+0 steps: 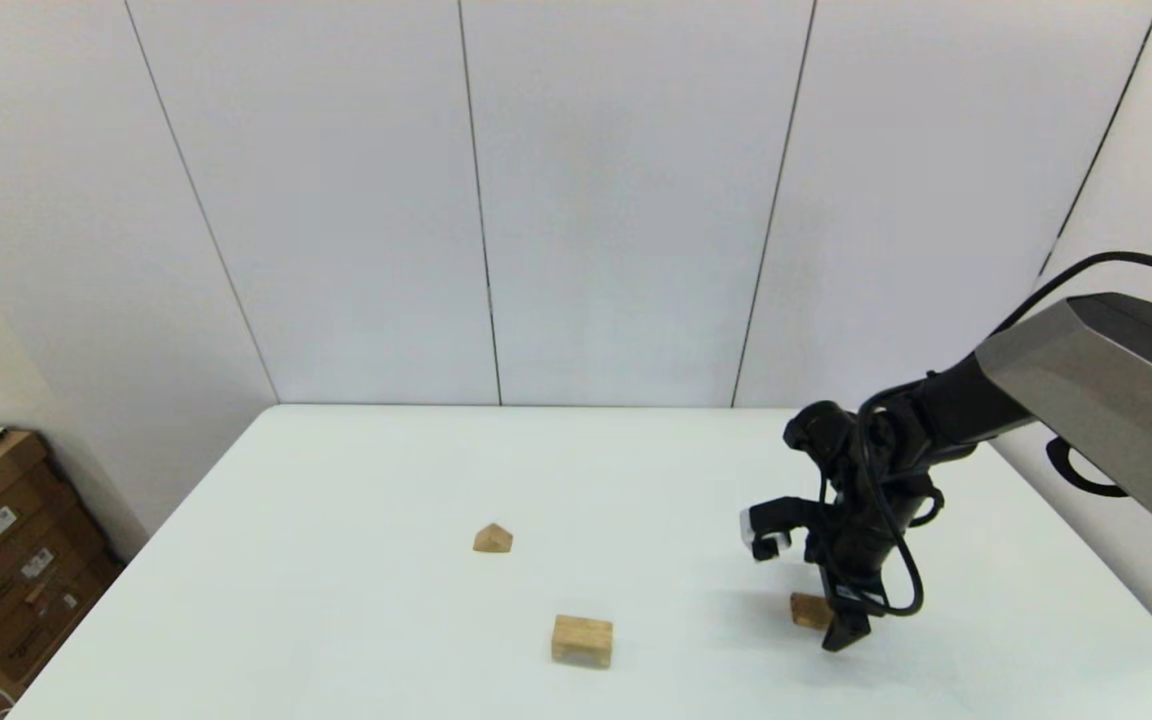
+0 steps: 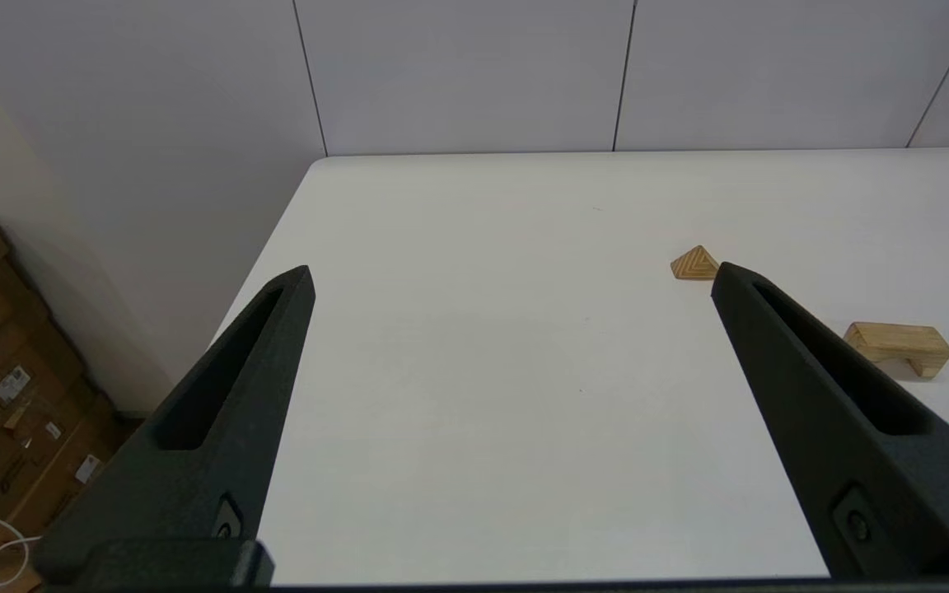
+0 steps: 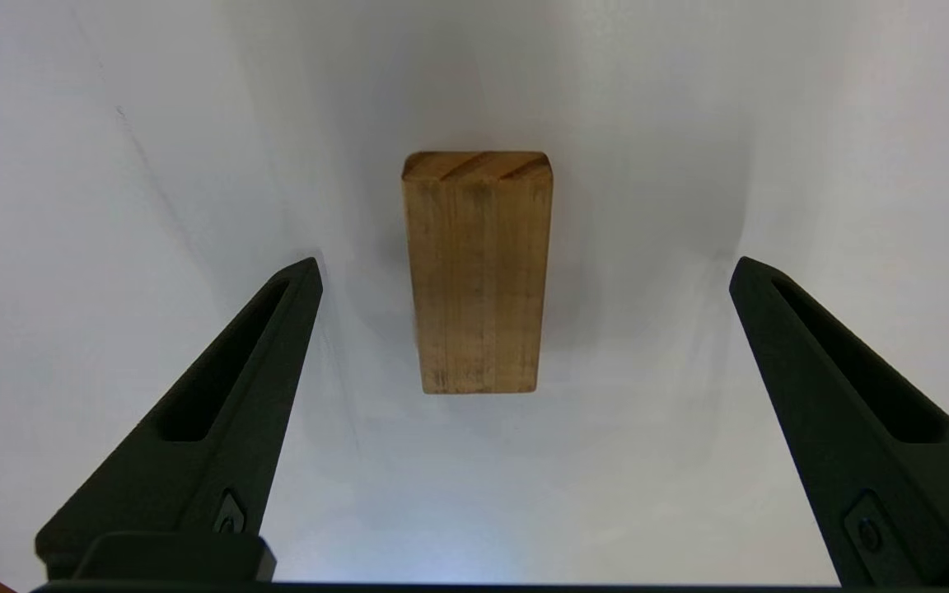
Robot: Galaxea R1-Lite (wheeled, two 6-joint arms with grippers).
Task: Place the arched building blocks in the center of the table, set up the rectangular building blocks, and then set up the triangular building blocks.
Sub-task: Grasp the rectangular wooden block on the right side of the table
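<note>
Arched block (image 1: 582, 640) sits nearest, on the white worktop (image 1: 336, 600) near its front edge, clear of both tools. Right tool (image 1: 841, 625) points straight down w/ fingers (image 3: 227, 395) spread wide apart, gripping nothing; rectangular slab (image 3: 476, 272) lies flat on worktop between them, touching neither. Right arm reaches in from the right side, wrist bent down. Left tool (image 2: 507, 412) open too, parked above the worktop's near left part. Triangular block (image 1: 493, 539) sits farther back, left of centre.
</note>
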